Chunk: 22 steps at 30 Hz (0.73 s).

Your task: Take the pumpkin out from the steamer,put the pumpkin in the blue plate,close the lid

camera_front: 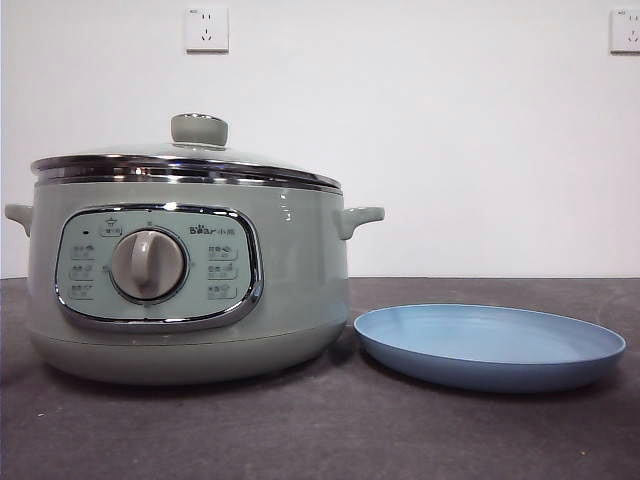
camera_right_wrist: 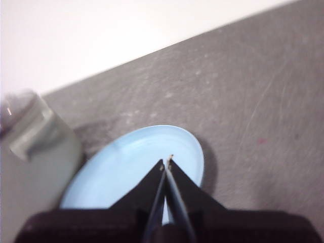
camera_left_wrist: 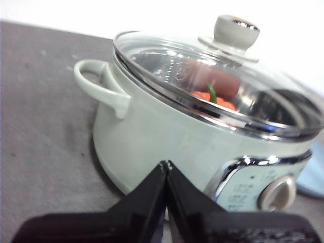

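Observation:
The sage-green steamer point(camera_front: 190, 280) stands on the left of the dark table, with the glass lid point(camera_front: 190, 160) seated on its rim. Through the glass, the left wrist view shows the orange pumpkin point(camera_left_wrist: 215, 100) with its green stem inside the steamer point(camera_left_wrist: 167, 136) under the lid point(camera_left_wrist: 223, 76). The blue plate point(camera_front: 490, 345) lies bare just right of the pot. My left gripper point(camera_left_wrist: 166, 164) is shut and holds nothing, hanging off the steamer's side. My right gripper point(camera_right_wrist: 168, 163) is shut short of the blue plate point(camera_right_wrist: 126, 167). Neither gripper appears in the front view.
A white wall with two sockets point(camera_front: 206, 29) stands behind the table. The dark grey tabletop point(camera_front: 320, 430) runs in front of the pot and plate. The steamer's side handles point(camera_front: 360, 217) stick out on both sides.

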### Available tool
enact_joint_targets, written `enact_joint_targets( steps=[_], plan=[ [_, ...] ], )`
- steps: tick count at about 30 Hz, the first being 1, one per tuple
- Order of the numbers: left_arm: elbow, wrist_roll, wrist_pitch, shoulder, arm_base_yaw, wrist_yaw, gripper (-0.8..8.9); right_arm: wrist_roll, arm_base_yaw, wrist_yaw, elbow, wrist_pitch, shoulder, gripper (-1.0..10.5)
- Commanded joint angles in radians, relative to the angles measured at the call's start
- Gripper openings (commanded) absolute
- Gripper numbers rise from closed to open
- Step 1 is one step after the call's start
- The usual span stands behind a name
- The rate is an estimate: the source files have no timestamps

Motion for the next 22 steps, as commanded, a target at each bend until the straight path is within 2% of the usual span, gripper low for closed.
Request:
enact_joint_targets(
  steps=[1,5,11,16,22],
  plan=[
    [-0.008,-0.112,-0.011,-0.003,0.002,0.012,-0.04,0.126,-0.003,0.003,-0.014,0.007,0.000,0.0],
    [-0.007,-0.120,-0.011,-0.003,0.002,0.013,-0.05,0.126,-0.003,-0.006,-0.012,0.007,0.000,0.0],
    [0.026,-0.164,-0.005,-0.003,0.002,0.008,-0.07,0.128,-0.003,-0.080,0.023,0.007,0.006,-0.1],
    [0.099,-0.164,-0.006,0.022,0.002,0.002,-0.07,0.136,-0.003,-0.080,0.101,0.006,0.042,-0.1],
    [0.228,-0.156,-0.009,0.151,0.002,-0.031,-0.07,0.112,-0.003,-0.079,0.239,0.006,0.143,-0.1]
  ],
)
